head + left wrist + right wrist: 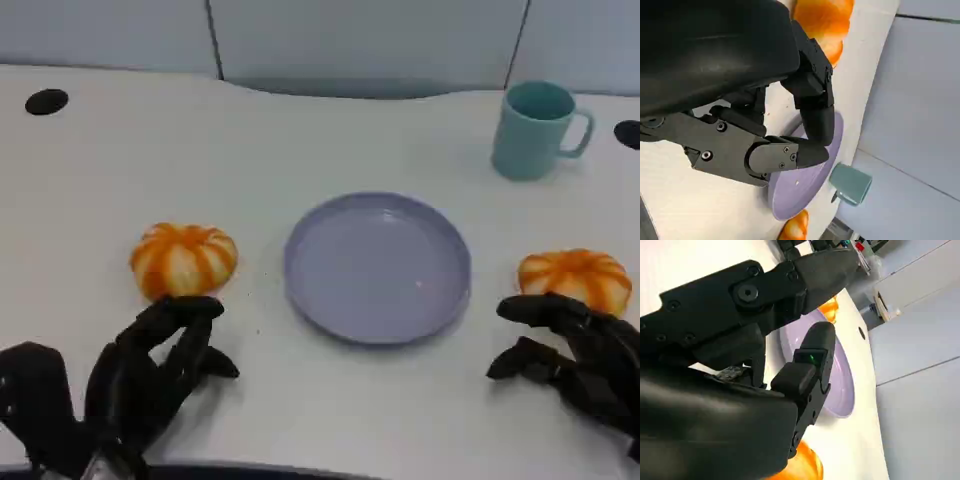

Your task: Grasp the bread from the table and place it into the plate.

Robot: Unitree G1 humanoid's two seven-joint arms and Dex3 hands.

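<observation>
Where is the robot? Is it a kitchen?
Probably not a kitchen. It looks like an office or lab desk: a white table with black cable holes, grey partition panels behind, and pretend-looking bread beside a plate and mug.

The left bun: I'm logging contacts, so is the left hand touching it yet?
Cannot tell. In the head view the left hand's fingertips reach the near edge of the left bun, with no clear gap or contact showing there.
</observation>
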